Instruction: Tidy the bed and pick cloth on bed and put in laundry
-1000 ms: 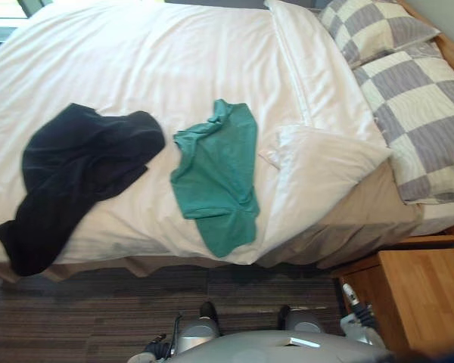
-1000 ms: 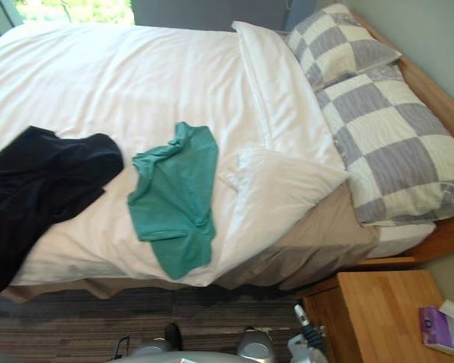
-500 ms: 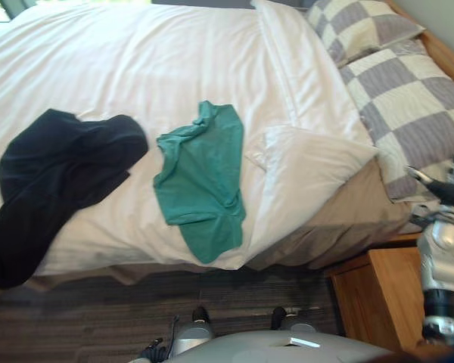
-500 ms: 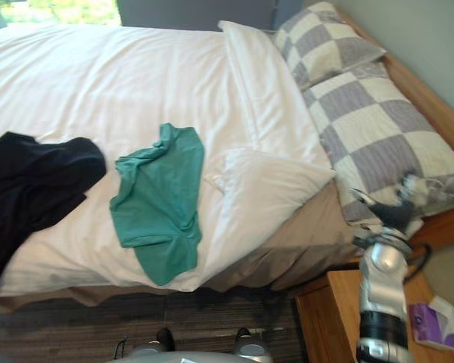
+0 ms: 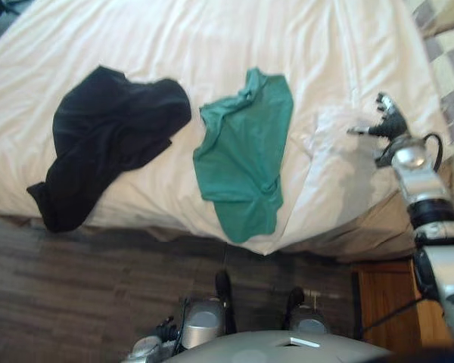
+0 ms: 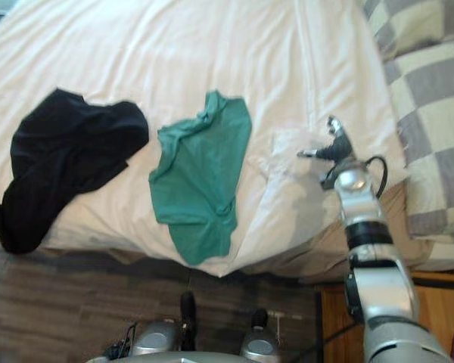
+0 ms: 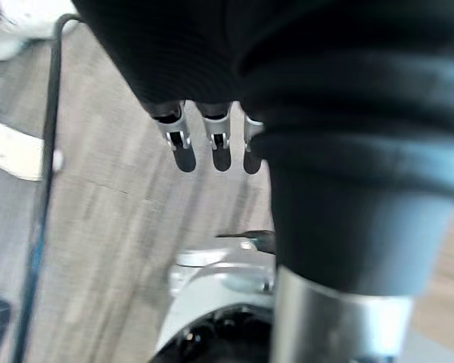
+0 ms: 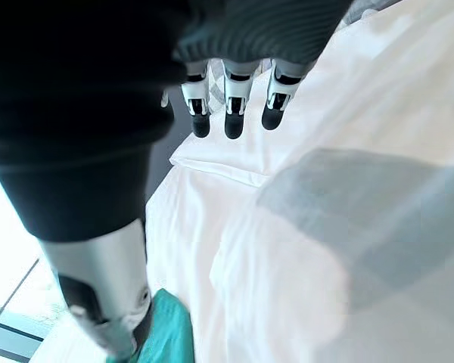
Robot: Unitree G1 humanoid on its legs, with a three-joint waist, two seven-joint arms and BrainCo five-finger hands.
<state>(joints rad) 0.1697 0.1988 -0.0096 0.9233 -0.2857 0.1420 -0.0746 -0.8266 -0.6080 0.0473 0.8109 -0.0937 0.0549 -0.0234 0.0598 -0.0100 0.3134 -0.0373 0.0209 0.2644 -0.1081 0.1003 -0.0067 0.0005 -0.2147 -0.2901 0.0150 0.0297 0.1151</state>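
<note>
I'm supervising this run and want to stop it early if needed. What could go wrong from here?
1. The right robot hand is open over the folded-back duvet corner. Tugging it could drag the green cloth, which lies beside the fold and reaches the bed's edge, onto the floor.
2. The black cloth droops over that edge, so any pull on the bedding may tip it off.

A home bedroom. The white-covered bed (image 5: 212,38) has checked pillows (image 6: 431,113), with a black garment (image 5: 106,136) and a green garment (image 5: 246,151) lying on it. A wooden bedside cabinet (image 5: 374,287) stands beside it.
</note>
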